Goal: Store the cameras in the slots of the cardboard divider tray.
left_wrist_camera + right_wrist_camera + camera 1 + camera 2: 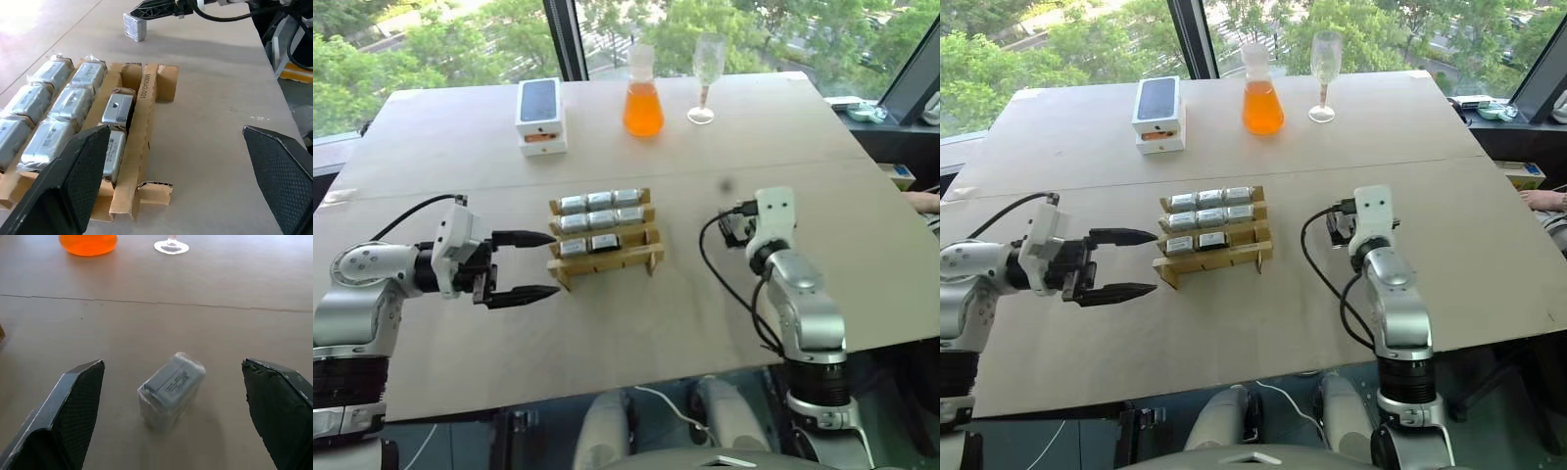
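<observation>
1. Reaching for the last loose camera [170, 389] is the step in hand: it lies alone on the bare table [607, 333], ahead of the right gripper [173, 411] and framed between its two black fingers, which are spread wide and hold nothing.
2. The cardboard divider tray [607, 262] sits mid-table, well apart from that camera, with eight cameras [600, 201] already in its slots: two full rows of three and two in the third row.
3. The left gripper [536, 264] hovers just beside the tray's left end, fingers apart and empty, touching nothing that I can see.
4. Next, I judge, the right gripper must advance and lower until the fingers straddle the block, then close squarely; it lies skewed to the fingers, so it may twist.
5. An empty slot remains at the third row's end.
</observation>
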Controlling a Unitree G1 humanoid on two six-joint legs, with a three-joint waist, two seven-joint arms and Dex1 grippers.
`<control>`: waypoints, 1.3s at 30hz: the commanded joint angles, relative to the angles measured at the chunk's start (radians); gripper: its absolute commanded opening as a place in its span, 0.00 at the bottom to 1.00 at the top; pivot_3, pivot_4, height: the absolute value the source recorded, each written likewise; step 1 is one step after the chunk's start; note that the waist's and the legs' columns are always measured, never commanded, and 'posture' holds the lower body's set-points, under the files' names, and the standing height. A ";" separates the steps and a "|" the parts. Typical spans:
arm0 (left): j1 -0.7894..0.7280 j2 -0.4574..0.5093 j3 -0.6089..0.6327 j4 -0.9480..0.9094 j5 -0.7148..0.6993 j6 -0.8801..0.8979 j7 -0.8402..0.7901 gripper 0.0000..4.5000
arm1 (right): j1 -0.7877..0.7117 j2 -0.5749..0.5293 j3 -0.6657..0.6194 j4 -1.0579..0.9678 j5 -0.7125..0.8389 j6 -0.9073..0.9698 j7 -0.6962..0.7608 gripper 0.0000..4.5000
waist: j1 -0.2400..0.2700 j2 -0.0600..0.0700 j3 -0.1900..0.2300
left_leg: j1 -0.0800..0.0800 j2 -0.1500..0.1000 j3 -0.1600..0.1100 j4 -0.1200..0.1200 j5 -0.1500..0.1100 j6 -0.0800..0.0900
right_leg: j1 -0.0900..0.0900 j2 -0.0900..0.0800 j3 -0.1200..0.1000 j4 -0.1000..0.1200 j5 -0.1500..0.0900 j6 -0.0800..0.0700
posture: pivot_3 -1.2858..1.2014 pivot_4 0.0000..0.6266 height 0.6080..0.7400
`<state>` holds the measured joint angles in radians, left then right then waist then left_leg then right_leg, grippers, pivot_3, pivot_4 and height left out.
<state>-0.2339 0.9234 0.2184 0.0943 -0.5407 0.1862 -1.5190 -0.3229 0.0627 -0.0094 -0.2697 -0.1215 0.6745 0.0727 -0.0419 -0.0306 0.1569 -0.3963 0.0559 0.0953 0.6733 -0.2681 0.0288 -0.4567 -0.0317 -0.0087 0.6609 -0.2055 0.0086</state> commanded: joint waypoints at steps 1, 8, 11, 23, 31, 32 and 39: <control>-0.028 0.008 0.001 0.007 0.001 -0.021 -0.017 1.00 | -0.016 0.057 -0.031 0.016 0.000 0.017 -0.107 0.99 | 0.000 0.000 0.000 | 0.000 0.000 0.000 0.000 0.000 0.000 | 0.000 0.000 0.000 0.000 0.000 -0.001 | 0.52 0.24 1.00; -0.031 0.015 0.008 0.009 0.000 -0.022 -0.023 1.00 | -0.043 0.094 -0.048 0.113 0.042 -0.034 -0.188 0.99 | 0.000 0.000 0.000 | -0.001 0.000 -0.005 -0.001 0.000 0.000 | 0.000 -0.001 0.000 -0.001 0.001 -0.001 | 0.52 0.24 1.00; -0.026 0.020 0.018 0.008 -0.003 -0.020 -0.020 1.00 | -0.047 0.085 -0.038 0.132 0.059 -0.054 -0.183 0.88 | -0.001 0.000 0.000 | -0.001 0.000 -0.007 -0.001 0.000 0.000 | 0.000 0.000 0.000 -0.002 0.001 -0.001 | 0.52 0.24 1.00; -0.033 0.022 0.023 0.020 -0.003 -0.023 -0.016 1.00 | -0.065 -0.037 0.082 0.131 0.061 -0.183 -0.042 0.18 | -0.001 0.000 0.000 | -0.001 0.000 -0.008 -0.001 0.000 0.000 | 0.000 0.000 0.000 -0.002 0.001 0.000 | 0.52 0.24 1.00; -0.066 0.020 0.013 0.051 0.006 -0.032 -0.019 1.00 | -0.188 -0.292 0.238 0.224 0.313 -0.491 0.721 0.18 | -0.002 0.000 0.000 | -0.001 0.000 -0.008 -0.001 0.000 0.000 | 0.000 0.002 0.000 -0.002 0.000 0.001 | 0.52 0.24 1.00; -0.069 0.020 0.012 0.054 0.006 -0.032 -0.020 1.00 | -0.211 -0.309 0.249 0.257 0.328 -0.520 0.785 0.18 | -0.001 0.000 0.000 | -0.001 0.000 -0.008 -0.001 0.000 0.000 | 0.000 0.002 0.000 -0.002 0.001 0.001 | 0.52 0.24 1.00; -0.037 0.030 0.037 0.017 -0.007 -0.021 -0.010 1.00 | -0.495 -0.288 0.261 0.703 0.341 -0.776 1.090 0.18 | 0.001 0.000 0.001 | -0.001 0.000 -0.008 0.000 0.000 0.001 | 0.002 0.002 -0.001 -0.002 0.001 0.000 | 0.52 0.24 1.00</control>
<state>-0.2799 0.9335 0.2229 0.1433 -0.5344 0.1664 -1.5307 -0.7682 -0.2343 0.2630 0.3555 0.2102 -0.0137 1.0967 -0.0410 -0.0310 0.1575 -0.3968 0.0563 0.0871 0.6740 -0.2682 0.0293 -0.4551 -0.0293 -0.0100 0.6592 -0.2042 0.0084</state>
